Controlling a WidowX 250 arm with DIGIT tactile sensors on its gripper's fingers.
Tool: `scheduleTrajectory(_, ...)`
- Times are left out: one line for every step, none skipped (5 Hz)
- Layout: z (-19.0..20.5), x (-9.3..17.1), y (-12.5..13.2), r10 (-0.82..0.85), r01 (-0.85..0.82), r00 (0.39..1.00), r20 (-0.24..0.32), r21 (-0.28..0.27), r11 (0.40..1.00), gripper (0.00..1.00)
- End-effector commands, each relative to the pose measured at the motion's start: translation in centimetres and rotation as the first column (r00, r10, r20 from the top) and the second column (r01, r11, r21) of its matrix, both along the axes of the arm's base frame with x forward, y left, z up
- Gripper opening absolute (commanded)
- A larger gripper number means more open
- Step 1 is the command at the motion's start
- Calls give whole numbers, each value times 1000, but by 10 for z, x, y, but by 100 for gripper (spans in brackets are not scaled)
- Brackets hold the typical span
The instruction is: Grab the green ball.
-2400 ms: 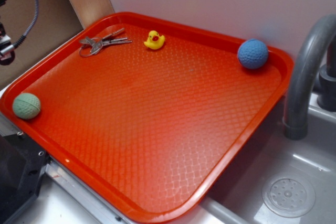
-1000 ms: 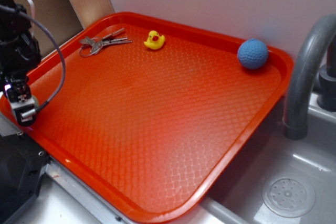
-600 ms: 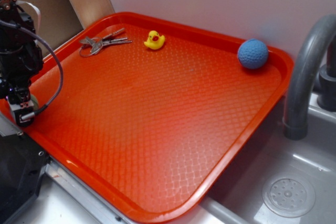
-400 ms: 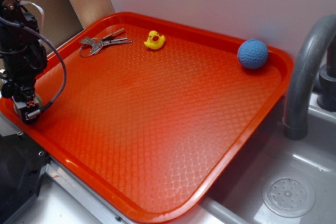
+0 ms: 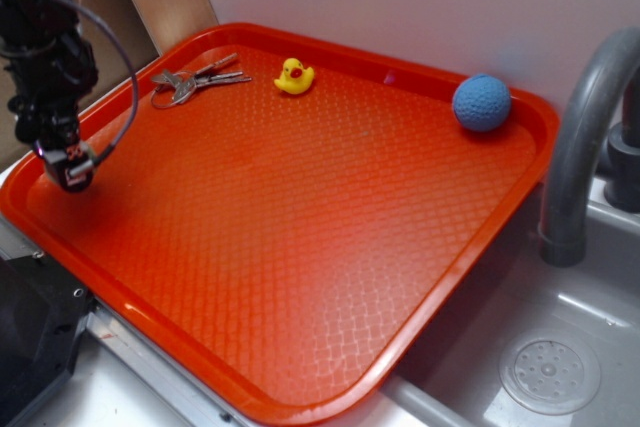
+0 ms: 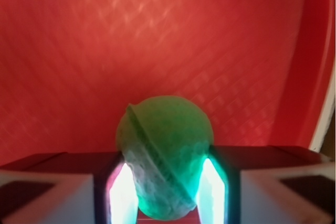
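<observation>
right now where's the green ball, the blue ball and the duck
green ball [image 6: 165, 156], wrist view, centre of its dimpled front
blue ball [image 5: 481, 103], exterior view, middle of the ball
duck [image 5: 294, 77], exterior view, on its body

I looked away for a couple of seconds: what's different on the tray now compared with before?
The gripper came down over the tray's left corner, closed on the green ball and has since risen; the wrist view shows the ball clamped between its fingers. The ball's old spot by the left rim is bare. The blue ball, yellow duck and keys have not moved.
</observation>
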State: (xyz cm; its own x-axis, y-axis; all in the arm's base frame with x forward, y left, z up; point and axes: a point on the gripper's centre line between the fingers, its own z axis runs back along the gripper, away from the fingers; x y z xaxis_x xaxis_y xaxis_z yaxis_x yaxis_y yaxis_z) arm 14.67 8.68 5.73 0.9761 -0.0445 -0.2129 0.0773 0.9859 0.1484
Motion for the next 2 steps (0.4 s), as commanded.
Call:
scheduleTrajectory(80,35,-17,57,-40,981,185,-89,995,0)
scheduleTrajectory(123,50,-34,108,-85,972,207,-115,990,0)
